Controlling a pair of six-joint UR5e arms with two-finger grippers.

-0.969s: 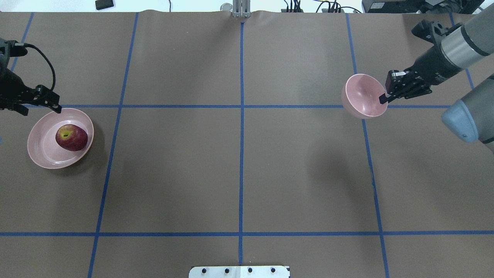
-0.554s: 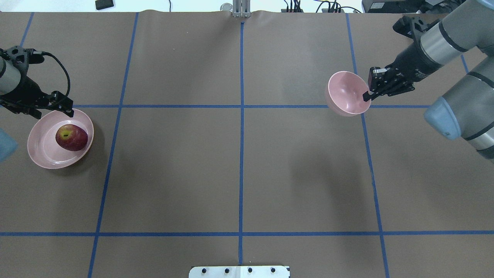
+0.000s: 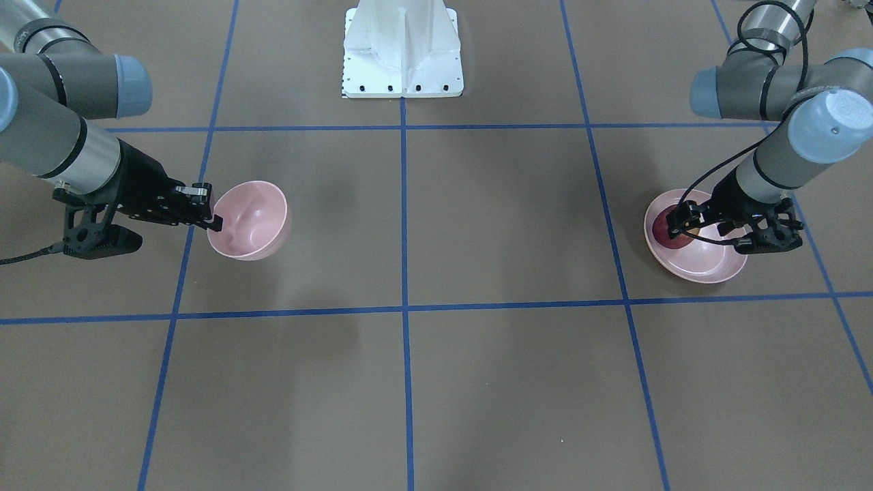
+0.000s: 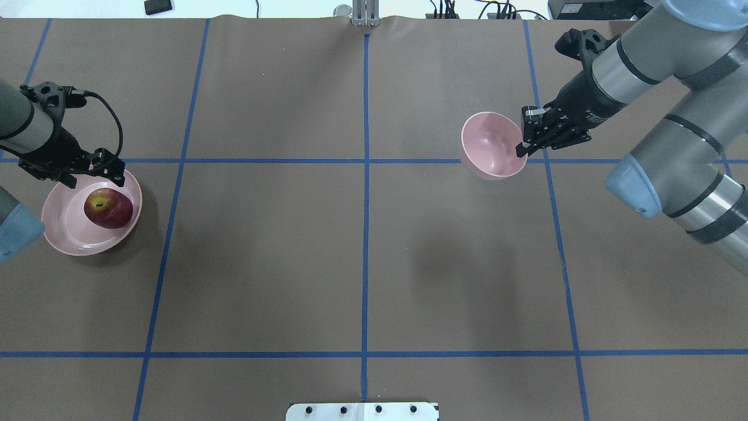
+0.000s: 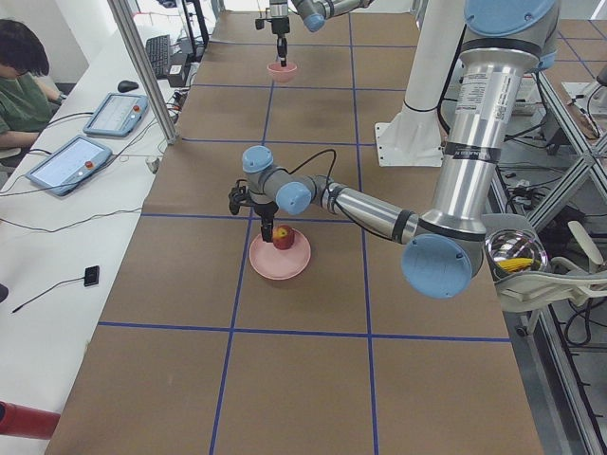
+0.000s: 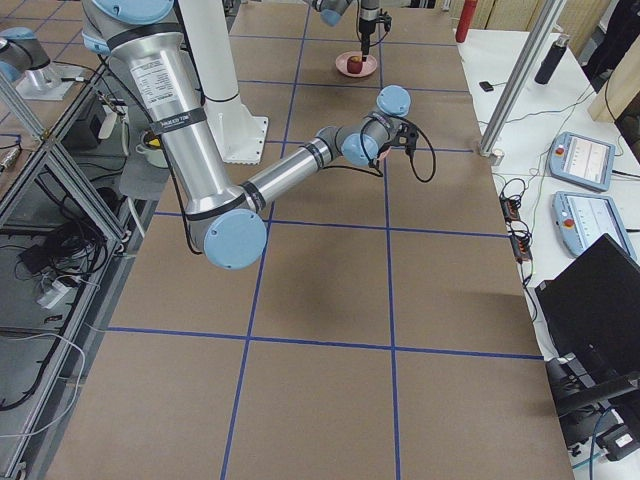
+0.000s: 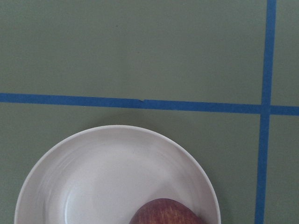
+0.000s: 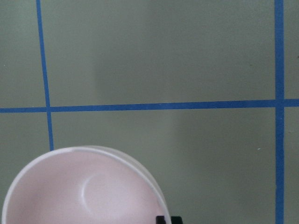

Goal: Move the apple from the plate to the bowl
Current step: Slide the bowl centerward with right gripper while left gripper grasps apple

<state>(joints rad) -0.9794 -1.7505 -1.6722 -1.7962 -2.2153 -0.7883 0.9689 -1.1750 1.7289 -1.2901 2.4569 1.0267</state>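
Observation:
The dark-red apple (image 4: 108, 209) lies in the wide pink plate (image 4: 64, 228) at the table's left. My left gripper (image 4: 117, 172) hovers over the plate's far rim, just beside the apple, and looks open and empty. In the left wrist view only the apple's top (image 7: 163, 212) and the plate (image 7: 93, 177) show, no fingers. My right gripper (image 4: 520, 151) is shut on the rim of the small pink bowl (image 4: 491, 146) and holds it tilted above the table, right of centre. The bowl (image 8: 70, 191) is empty.
Blue tape lines grid the brown table (image 4: 362, 263). The white robot base (image 3: 402, 48) stands at the near middle edge. Cables and devices (image 4: 158, 7) lie past the far edge. A person sits by tablets (image 5: 71, 161) on a side bench.
My right arm has carried the bowl leftward toward the table's centre. My left gripper has moved right, over the plate's far rim, nearer the apple.

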